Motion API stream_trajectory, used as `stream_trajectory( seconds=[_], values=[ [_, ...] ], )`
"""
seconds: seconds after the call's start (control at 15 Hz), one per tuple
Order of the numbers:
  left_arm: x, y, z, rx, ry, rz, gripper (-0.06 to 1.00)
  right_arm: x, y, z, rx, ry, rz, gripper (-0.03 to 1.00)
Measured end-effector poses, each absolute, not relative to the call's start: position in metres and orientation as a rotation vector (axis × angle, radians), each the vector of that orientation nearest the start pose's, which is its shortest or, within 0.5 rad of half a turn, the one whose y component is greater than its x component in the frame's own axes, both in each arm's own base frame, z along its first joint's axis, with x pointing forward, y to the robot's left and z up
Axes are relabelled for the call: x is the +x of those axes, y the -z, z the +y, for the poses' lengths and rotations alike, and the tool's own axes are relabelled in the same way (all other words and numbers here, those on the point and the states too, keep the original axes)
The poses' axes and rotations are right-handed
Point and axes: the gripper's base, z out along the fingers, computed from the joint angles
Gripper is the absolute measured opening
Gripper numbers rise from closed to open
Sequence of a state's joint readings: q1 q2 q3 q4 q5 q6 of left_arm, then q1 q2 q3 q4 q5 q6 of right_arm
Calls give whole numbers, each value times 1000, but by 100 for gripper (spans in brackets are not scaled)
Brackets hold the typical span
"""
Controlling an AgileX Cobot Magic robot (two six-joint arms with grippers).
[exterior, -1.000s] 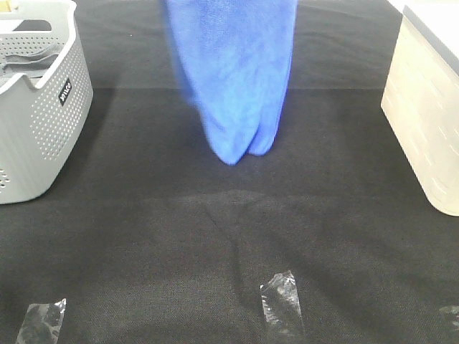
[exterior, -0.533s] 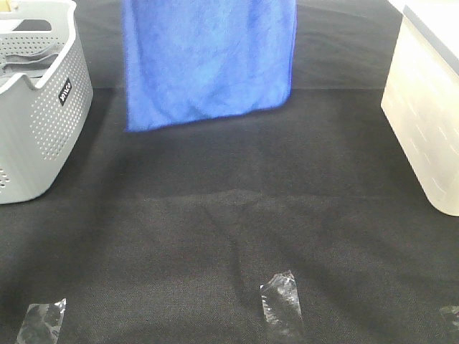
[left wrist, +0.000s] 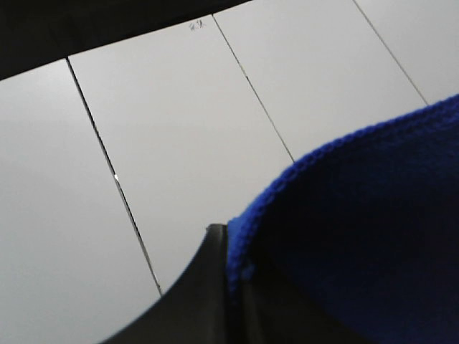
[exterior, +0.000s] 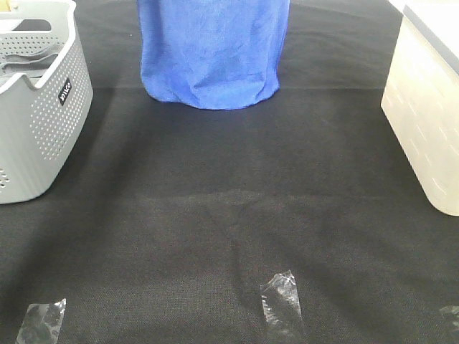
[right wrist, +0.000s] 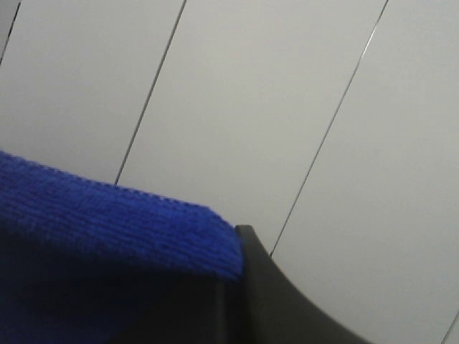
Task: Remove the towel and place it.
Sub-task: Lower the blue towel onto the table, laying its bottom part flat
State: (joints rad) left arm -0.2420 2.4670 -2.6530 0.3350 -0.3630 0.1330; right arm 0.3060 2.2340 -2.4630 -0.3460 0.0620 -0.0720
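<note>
The royal-blue towel (exterior: 211,50) hangs spread out above the far middle of the black table, its lower edge curved and clear of the cloth. Both grippers are above the exterior view's top edge. In the left wrist view my left gripper (left wrist: 233,287) is shut on a stitched edge of the towel (left wrist: 358,229). My right gripper (right wrist: 229,294) is shut on another edge of the towel (right wrist: 107,229) in the right wrist view. Both wrist cameras look up at pale panels.
A grey perforated basket (exterior: 43,122) stands at the left edge. A cream bin (exterior: 427,115) stands at the right edge. Pieces of clear tape (exterior: 283,301) lie on the black tablecloth (exterior: 215,229) near the front.
The towel was a narrow hanging bundle a second ago. It has been pulled wide, so its lower edge now hangs higher and farther back.
</note>
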Motion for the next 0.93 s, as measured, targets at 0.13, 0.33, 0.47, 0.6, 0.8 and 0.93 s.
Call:
stream_trajectory(
  seconds=[0.13, 0.33, 0.47, 0.6, 0.8, 0.93],
  values=[
    [541, -402, -143, 394, -77, 994, 0, 503, -435, 153, -447, 124, 1349, 3],
    [537, -396, -155, 370, -49, 1340, 0, 493, -433, 144, -409, 100, 1576, 3],
    [524, -401, -159, 360, -38, 1524, 0, 478, -444, 138, -386, 74, 1676, 3],
    [498, -415, -164, 386, -18, 1724, 0, 445, -468, 128, -361, 31, 1813, 3],
    [457, -439, -160, 433, 32, 1940, 0, 418, -476, 124, -362, -32, 1979, 3],
    [438, -444, -154, 450, 44, 2074, 0, 403, -474, 125, -387, -115, 2095, 3]
  ],
)
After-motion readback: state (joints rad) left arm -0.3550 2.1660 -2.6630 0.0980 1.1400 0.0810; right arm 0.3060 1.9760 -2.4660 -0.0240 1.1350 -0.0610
